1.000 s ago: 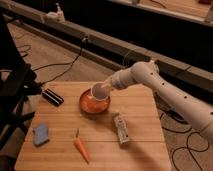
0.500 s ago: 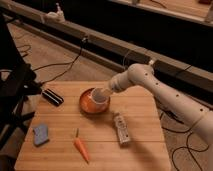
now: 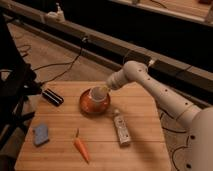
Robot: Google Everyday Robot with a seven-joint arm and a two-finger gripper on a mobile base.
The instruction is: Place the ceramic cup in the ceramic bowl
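The ceramic cup [image 3: 96, 95], small and white, stands inside the orange-red ceramic bowl [image 3: 86, 106] near the middle of the wooden table [image 3: 145, 135]. My gripper [image 3: 103, 91] is at the cup's right rim, just above the bowl. The white arm reaches in from the right. The gripper tip overlaps the cup, so its grip is hidden.
A white tube-shaped bottle [image 3: 121, 130] lies right of the bowl. An orange carrot [image 3: 81, 149] lies at the front. A blue-grey sponge [image 3: 40, 134] lies at the front left. A black flat object [image 3: 52, 97] sits at the back left. Cables run across the floor behind the table.
The cup and the gripper have sunk slightly into the bowl. The arm's elbow has shifted a little. The other objects have not moved.
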